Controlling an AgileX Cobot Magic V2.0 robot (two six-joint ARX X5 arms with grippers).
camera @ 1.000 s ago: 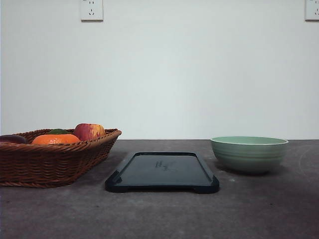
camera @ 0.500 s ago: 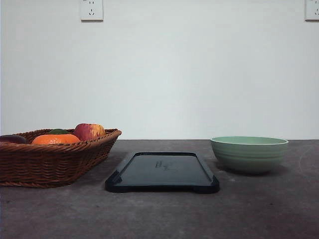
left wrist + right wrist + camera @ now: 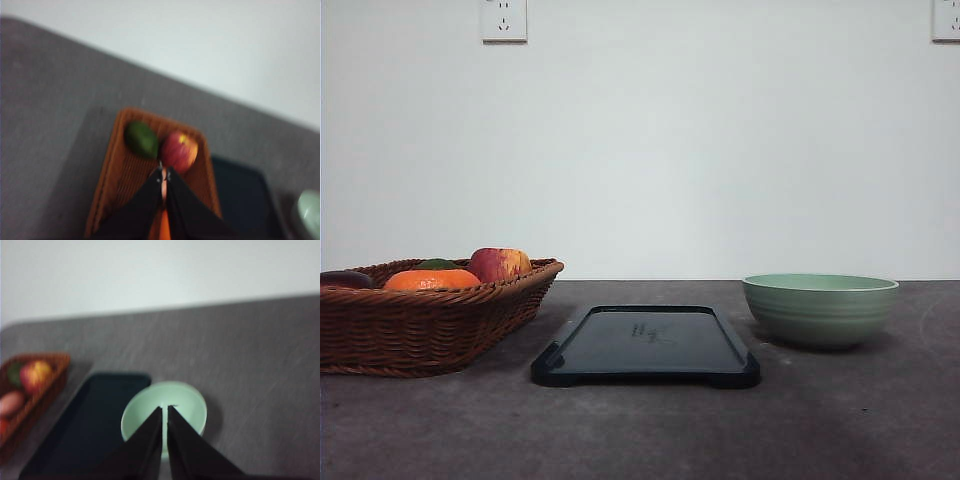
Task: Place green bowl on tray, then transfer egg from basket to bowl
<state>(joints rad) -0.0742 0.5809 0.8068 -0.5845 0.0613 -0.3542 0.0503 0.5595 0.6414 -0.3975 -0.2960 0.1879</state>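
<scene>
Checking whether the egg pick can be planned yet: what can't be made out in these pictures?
- Egg: not identifiable. The front view has the basket wall hiding its floor; the left wrist view is blurred, closed jaws covering part.
- Basket's left end: cut off by the front view's edge.
- Bowl inside: partly behind the right jaws.

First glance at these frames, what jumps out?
The brown wicker basket at the table's left, with a red apple and an orange fruit showing above its rim. The dark tray lies empty mid-table, and the green bowl stands on the table to its right, not yet on it. In the wrist views, both grippers, left and right, look shut.
</scene>
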